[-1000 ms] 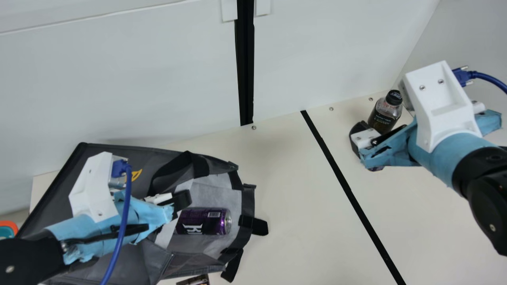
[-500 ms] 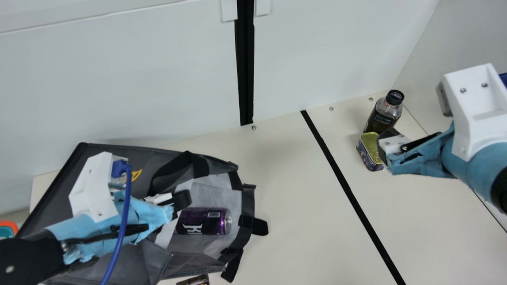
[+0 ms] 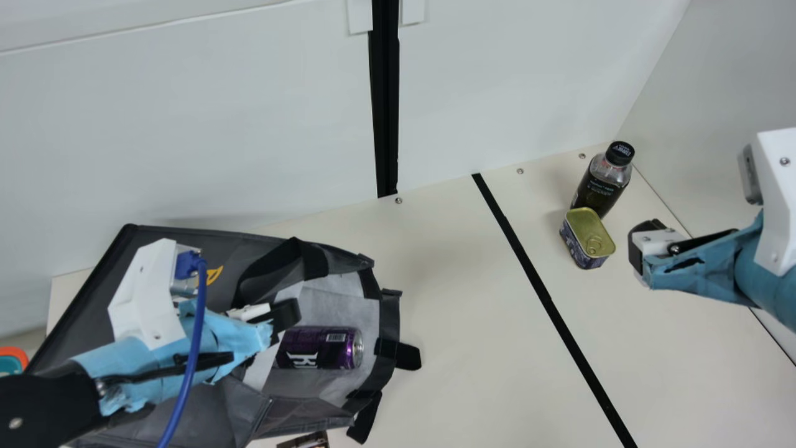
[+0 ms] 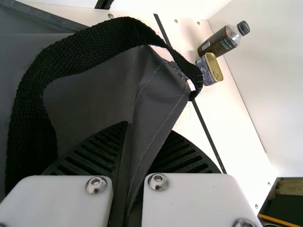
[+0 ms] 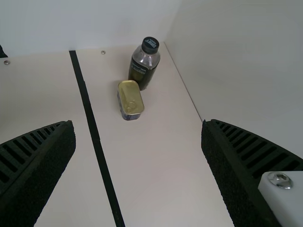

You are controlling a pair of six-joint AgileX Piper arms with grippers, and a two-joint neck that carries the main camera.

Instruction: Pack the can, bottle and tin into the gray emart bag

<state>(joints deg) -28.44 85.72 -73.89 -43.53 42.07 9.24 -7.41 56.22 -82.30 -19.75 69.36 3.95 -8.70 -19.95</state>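
inside the bag (image 3: 295,412), can (image 3: 320,348) partly hidden, left gripper (image 3: 281,318) pinching bag fabric, right gripper (image 3: 640,239) spread

In the main view, the left gripper (image 3: 286,314) blocks part of the bag (image 3: 180,246), whose near side the bottom edge crops, along with an unidentified item (image 3: 305,442). The can's (image 3: 320,348) inner end is hidden. The tin (image 3: 583,227) masks the bottle's (image 3: 600,183) base. Side edges cut off the left arm (image 3: 43,407), right arm (image 3: 777,274) and an orange-and-teal object (image 3: 11,361).
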